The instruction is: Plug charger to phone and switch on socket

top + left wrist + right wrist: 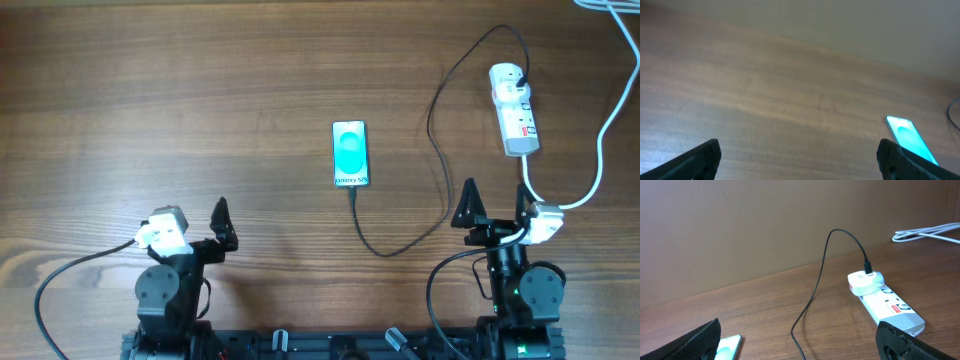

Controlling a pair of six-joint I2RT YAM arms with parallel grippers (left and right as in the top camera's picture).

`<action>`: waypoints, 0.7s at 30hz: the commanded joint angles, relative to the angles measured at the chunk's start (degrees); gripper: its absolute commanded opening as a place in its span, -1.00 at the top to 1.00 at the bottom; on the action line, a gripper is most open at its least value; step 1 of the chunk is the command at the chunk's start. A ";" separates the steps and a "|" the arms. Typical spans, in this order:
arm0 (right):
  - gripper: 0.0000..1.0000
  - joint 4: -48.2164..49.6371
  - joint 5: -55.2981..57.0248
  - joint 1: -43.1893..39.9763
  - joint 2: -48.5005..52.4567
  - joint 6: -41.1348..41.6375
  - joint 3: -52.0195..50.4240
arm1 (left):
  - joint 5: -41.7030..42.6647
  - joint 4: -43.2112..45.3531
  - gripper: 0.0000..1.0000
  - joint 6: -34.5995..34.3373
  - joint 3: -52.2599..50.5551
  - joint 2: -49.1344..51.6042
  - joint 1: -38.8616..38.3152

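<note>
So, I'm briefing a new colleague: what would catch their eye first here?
The phone, its turquoise screen bright against the wooden table, lies in the middle. The black charger cable loops from the phone's near edge over to the white socket strip at the far right.

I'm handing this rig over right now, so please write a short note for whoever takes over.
Left claw: open, empty, near the base.
Right claw: open, empty, near the base.
Phone: mid-table, screen lit.
Charger cable: runs from the adapter on the power strip to the phone's bottom edge.
Done: charger looks plugged into the phone.
Left: switch the power strip on; whether it is already on cannot be told.
</note>
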 commanded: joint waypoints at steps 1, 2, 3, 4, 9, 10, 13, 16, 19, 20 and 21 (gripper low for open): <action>-0.99 0.17 -0.79 -0.35 -0.90 -1.07 -0.04 | 2.27 9.29 -1.00 4.17 -3.76 -0.63 0.96; -0.99 0.17 -0.79 -0.35 -0.90 -1.07 -0.04 | 3.89 12.28 -1.00 5.60 -5.11 -0.63 0.96; -0.99 0.17 -0.79 -0.35 -0.90 -1.07 -0.04 | 4.48 13.14 -1.00 5.97 -5.55 -0.63 0.96; -0.99 0.17 -0.79 -0.35 -0.90 -1.07 -0.07 | 4.85 13.14 -1.00 6.97 -5.57 -0.63 0.96; -0.99 0.17 -0.79 -0.35 -0.90 -1.07 -0.04 | 6.73 13.60 -1.00 11.89 -5.70 -0.63 0.96; -0.99 0.17 -0.79 -0.35 -0.90 -1.05 -0.04 | 7.04 13.73 -1.00 11.93 -5.75 -0.63 0.96; -0.99 0.17 -0.79 -0.35 -0.90 -1.07 -0.04 | 8.85 14.67 -1.00 13.60 -6.14 -0.63 0.96; -0.99 0.17 -0.79 -0.35 -0.90 -1.05 -0.04 | 8.85 14.64 -1.00 13.29 -6.14 -0.63 0.94; -0.99 0.17 -0.79 -0.35 -0.90 -1.07 -0.04 | 9.07 14.69 -1.00 10.78 -6.14 -0.63 0.85; -0.99 0.17 -0.79 -0.35 -0.90 -1.07 -0.04 | 9.05 14.73 -1.00 9.44 -6.14 -0.63 0.85; -0.99 0.17 -0.79 -0.35 -0.90 -1.05 -0.04 | 9.05 14.86 -1.00 8.31 -6.14 -0.63 0.85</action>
